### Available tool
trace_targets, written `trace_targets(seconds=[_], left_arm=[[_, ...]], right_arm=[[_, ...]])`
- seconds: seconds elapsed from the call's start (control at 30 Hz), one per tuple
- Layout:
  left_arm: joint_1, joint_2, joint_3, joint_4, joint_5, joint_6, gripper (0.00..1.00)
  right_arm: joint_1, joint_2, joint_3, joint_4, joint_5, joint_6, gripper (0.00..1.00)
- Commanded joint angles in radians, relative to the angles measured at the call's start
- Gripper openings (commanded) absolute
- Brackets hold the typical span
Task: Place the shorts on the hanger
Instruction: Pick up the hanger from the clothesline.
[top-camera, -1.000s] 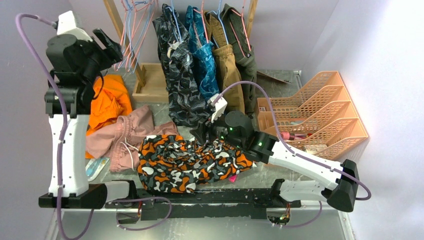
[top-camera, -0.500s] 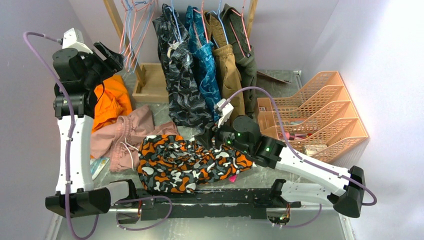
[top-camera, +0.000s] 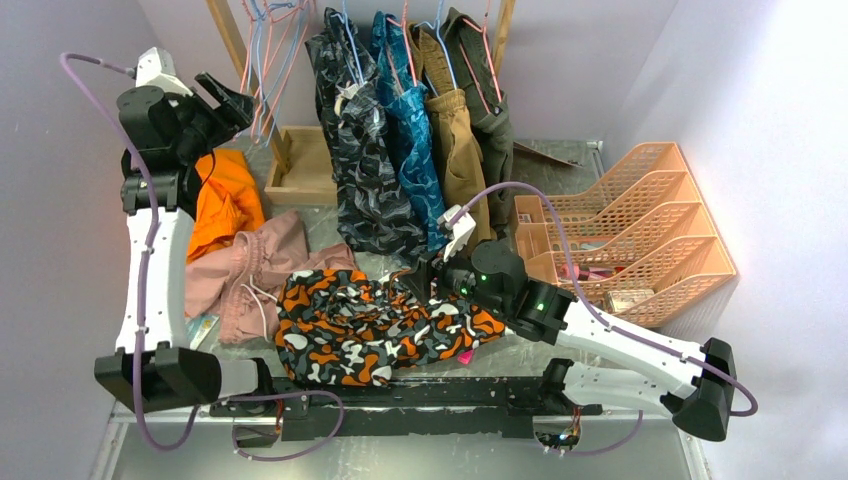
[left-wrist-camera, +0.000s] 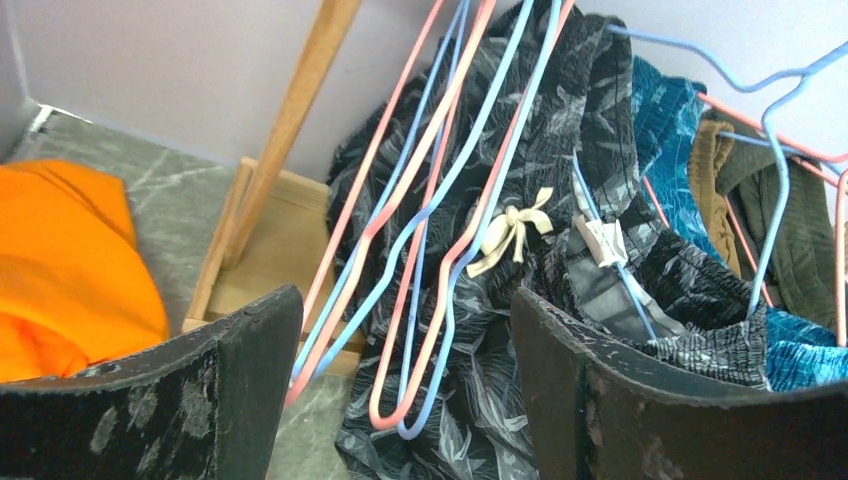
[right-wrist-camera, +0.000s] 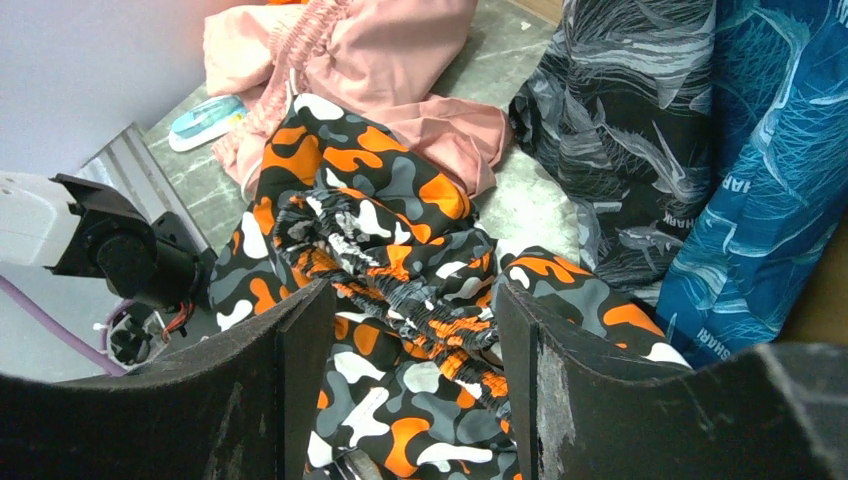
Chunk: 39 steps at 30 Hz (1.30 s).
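Observation:
The orange, black, white and grey camo shorts (top-camera: 370, 325) lie crumpled on the table in front of the arms. My right gripper (top-camera: 418, 276) is open just above their right part. In the right wrist view its fingers straddle the gathered waistband of the shorts (right-wrist-camera: 400, 260) without touching it; the gripper (right-wrist-camera: 410, 390) is empty. Pink hangers (top-camera: 262, 75) hang mixed with light-blue ones on the rack at the back left. My left gripper (top-camera: 228, 105) is open and raised beside them. In the left wrist view a pink hanger (left-wrist-camera: 440, 270) hangs ahead between the open fingers of my left gripper (left-wrist-camera: 400, 385).
Grey-black camo shorts (top-camera: 355, 150), blue (top-camera: 408, 130), tan (top-camera: 455, 140) and olive (top-camera: 492, 100) garments hang on the wooden rack (top-camera: 300, 165). An orange cloth (top-camera: 225, 200) and pink shorts (top-camera: 250, 265) lie at the left. An orange file rack (top-camera: 640, 230) stands at the right.
My left arm has come down and leaned right, bringing its open gripper closer to the hangers. My right arm has shifted a little right over the shorts. The shorts have not moved.

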Motion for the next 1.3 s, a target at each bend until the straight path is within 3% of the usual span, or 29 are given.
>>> trace_targets(seconds=[0.0,0.33,0.53,0.7,0.83,0.9,1.07,1.27], left_arm=[[0.01,0.064,0.037,0.068,0.152,-0.02,0.79],[0.003,0.104,0.013,0.185,0.493,-0.093,0.7],[-0.052,0.061,0.011,0.216,0.608,-0.075,0.72],[-0.063,0.024,0.035,0.077,0.505,0.013,0.73],[-0.063,-0.045,0.048,-0.051,0.184,0.06,0.75],[-0.062,-0.085,0.043,-0.057,0.11,0.063,0.77],[-0.062,-0.127,0.061,-0.043,0.06,0.059,0.78],[-0.063,-0.064,0.106,-0.036,0.093,0.031,0.75]], right_arm=[[0.003,0.001,0.015,0.013,0.028,-0.007,0.64],[0.002,-0.012,0.011,0.023,0.07,-0.035,0.64],[0.002,0.003,0.007,0.026,0.058,-0.034,0.64],[0.003,0.005,0.006,0.021,0.063,-0.034,0.64],[0.003,-0.003,0.004,0.01,0.07,-0.032,0.64],[0.002,-0.007,0.003,0.008,0.073,-0.032,0.64],[0.003,-0.012,0.002,0.004,0.078,-0.032,0.64],[0.004,-0.018,0.0,0.003,0.078,-0.021,0.64]])
